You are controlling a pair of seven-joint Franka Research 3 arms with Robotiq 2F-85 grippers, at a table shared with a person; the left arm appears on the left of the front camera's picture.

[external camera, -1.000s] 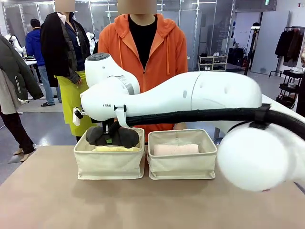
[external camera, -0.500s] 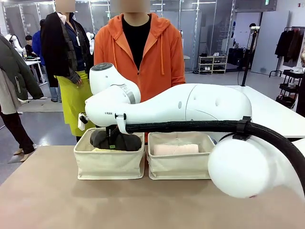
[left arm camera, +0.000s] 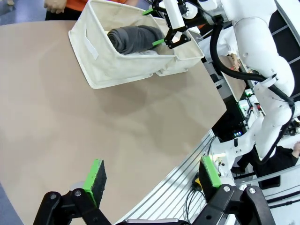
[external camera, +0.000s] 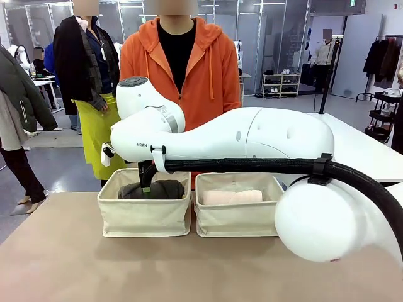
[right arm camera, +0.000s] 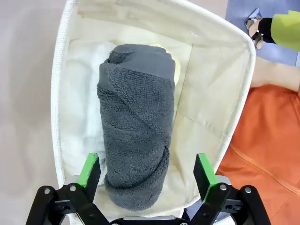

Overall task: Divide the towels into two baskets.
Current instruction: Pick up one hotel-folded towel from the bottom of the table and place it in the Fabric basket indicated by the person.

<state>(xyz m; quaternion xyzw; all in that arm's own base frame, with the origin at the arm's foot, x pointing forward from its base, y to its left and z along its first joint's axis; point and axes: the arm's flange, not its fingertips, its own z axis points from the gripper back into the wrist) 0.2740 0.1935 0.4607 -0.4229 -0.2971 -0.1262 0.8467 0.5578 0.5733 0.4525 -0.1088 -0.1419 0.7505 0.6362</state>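
The two baskets stand side by side at the table's far side. The left basket (external camera: pixel 143 217) (right arm camera: pixel 60 93) (left arm camera: pixel 101 58) holds the dark grey towel (external camera: pixel 162 189) (right arm camera: pixel 136 122) (left arm camera: pixel 133 38), lying on a pale yellow towel (right arm camera: pixel 176 70). A pale pink towel (external camera: pixel 232 197) lies in the right basket (external camera: pixel 239 220). My right gripper (external camera: pixel 146 184) (right arm camera: pixel 146 171) (left arm camera: pixel 161 28) hangs open over the left basket, its green pads (right arm camera: pixel 89 168) either side of the grey towel's near end without touching it. My left gripper (left arm camera: pixel 152 176) is open and holds nothing, above the table's near edge.
A person in an orange hoodie (external camera: pixel 182 69) stands right behind the baskets. My right arm (external camera: pixel 252 135) spans the table from the right, above the right basket. The brown tabletop (external camera: pixel 189 270) in front of the baskets is bare. Other people stand at the far left.
My right gripper has opened and let go of the dark grey towel, which has sunk lower into the left basket. The person has shifted a little to the left.
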